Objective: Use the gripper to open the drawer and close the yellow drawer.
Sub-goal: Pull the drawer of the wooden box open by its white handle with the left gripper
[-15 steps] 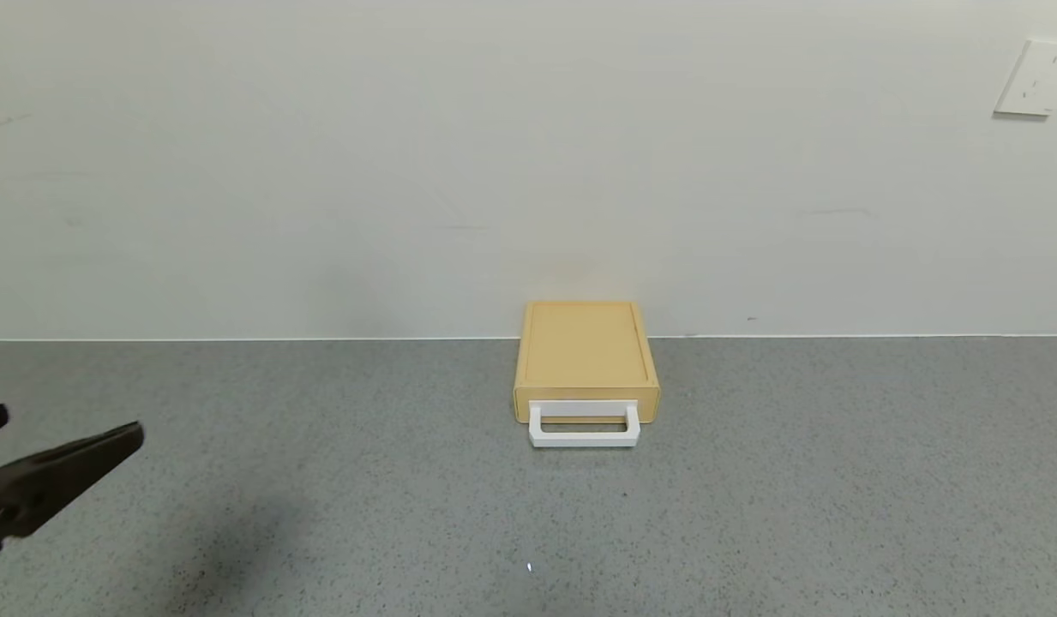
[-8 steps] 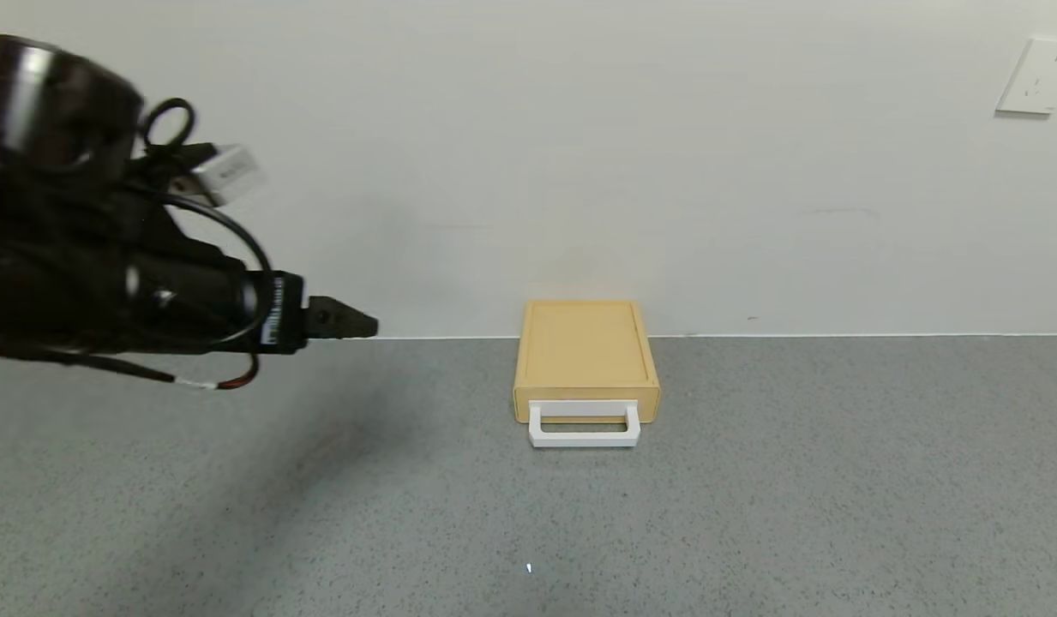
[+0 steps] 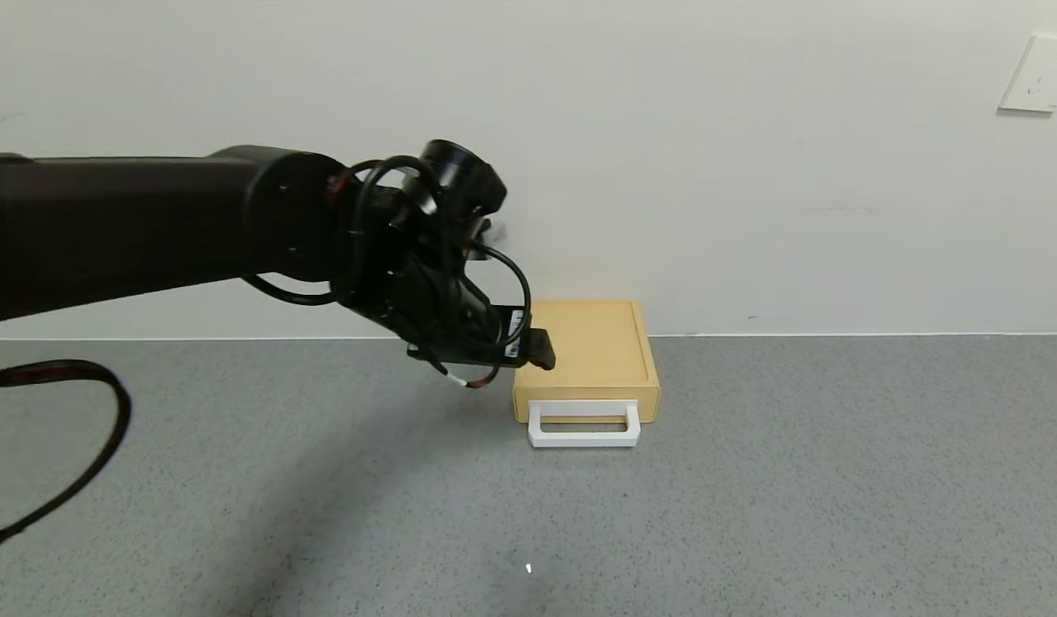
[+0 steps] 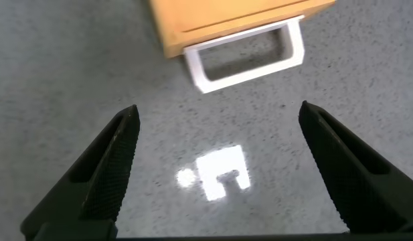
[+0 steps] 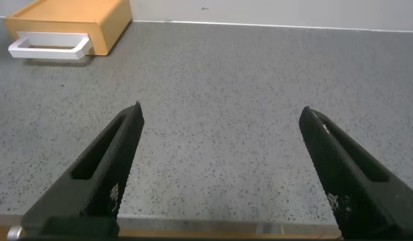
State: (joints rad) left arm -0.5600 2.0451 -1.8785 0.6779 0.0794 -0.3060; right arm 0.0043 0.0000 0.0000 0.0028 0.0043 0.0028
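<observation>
The yellow drawer (image 3: 590,347) sits shut in its flat casing against the back wall, its white loop handle (image 3: 584,427) facing me. My left gripper (image 3: 537,348) hovers above the counter at the casing's front left corner. In the left wrist view the left gripper (image 4: 218,110) is open wide and empty over bare counter, with the handle (image 4: 246,53) and drawer front (image 4: 219,17) just beyond its fingertips. My right gripper (image 5: 222,109) is open and empty, held level well above the counter's height, far from the drawer (image 5: 65,23), and is out of the head view.
The grey speckled counter (image 3: 751,497) meets a white wall behind the drawer. A black cable (image 3: 91,463) loops over the counter at the left. A wall socket (image 3: 1035,75) is at the upper right.
My left arm has swung in from the left edge of the head view, down and across to the drawer's front left corner. The drawer has not moved.
</observation>
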